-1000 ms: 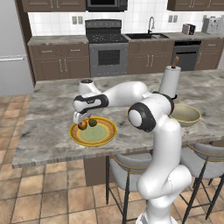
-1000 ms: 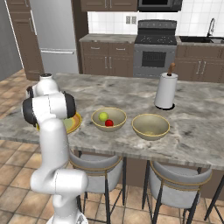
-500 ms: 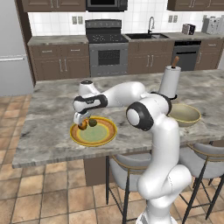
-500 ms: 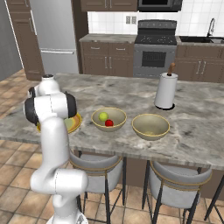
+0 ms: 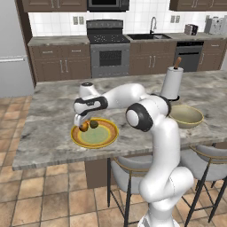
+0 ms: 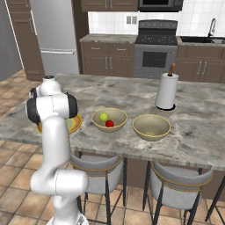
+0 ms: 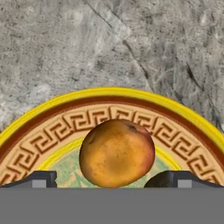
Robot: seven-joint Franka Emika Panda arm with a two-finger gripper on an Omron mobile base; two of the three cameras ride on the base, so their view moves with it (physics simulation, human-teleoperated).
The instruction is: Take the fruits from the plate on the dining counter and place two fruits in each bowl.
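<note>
Fingers (image 7: pixel 112 179) of mine sit low over the plate (image 5: pixel 95 135), one dark tip on each side of the orange fruit (image 7: pixel 117 153). They are spread clearly wider than the fruit, with a gap on each side in my hand view. From the left base view my hand (image 5: pixel 82 120) points down at the plate's left part, with my arm reaching out long and nearly level from my shoulder across the table (image 5: pixel 53 111). The dark brownish-green fruit (image 5: pixel 94 124) lies on the plate just beside the orange one. In the right base view my own arm covers most of the plate, leaving a slice of rim showing. Farther along the table, the nearer bowl (image 6: pixel 109 119) holds the yellow-green fruit (image 6: pixel 103 117) and the red fruit (image 6: pixel 110 124). The second bowl (image 6: pixel 151 127) stands next to it, near a paper towel roll (image 6: pixel 167 90).
</note>
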